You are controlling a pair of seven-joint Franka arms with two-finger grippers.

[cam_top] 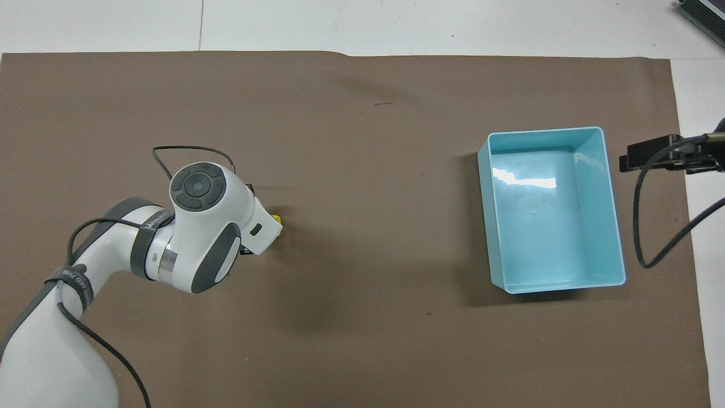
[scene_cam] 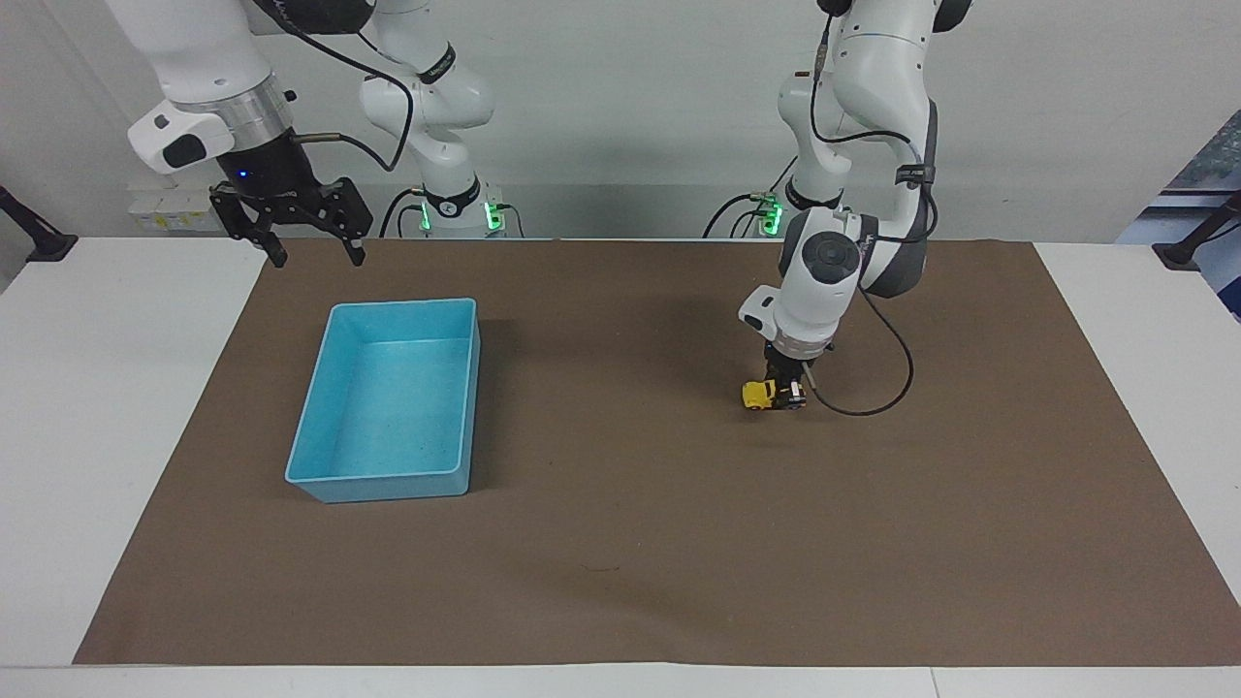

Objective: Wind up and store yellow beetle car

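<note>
A mat (scene_cam: 620, 543) is spread over the table (scene_cam: 116, 407), and everything else is set on or over it. The bin (scene_cam: 388, 480) is placed toward the right arm's end, with nothing seen in it. The beetle car (scene_cam: 758, 395) is found on the mat toward the left arm's end, well apart from the bin (only a sliver of it is seen from overhead). The left gripper (scene_cam: 783, 392) is lowered onto the car; the right gripper (scene_cam: 308, 254) is held over the mat's side edge, beside the bin

no readable text or labels
</note>
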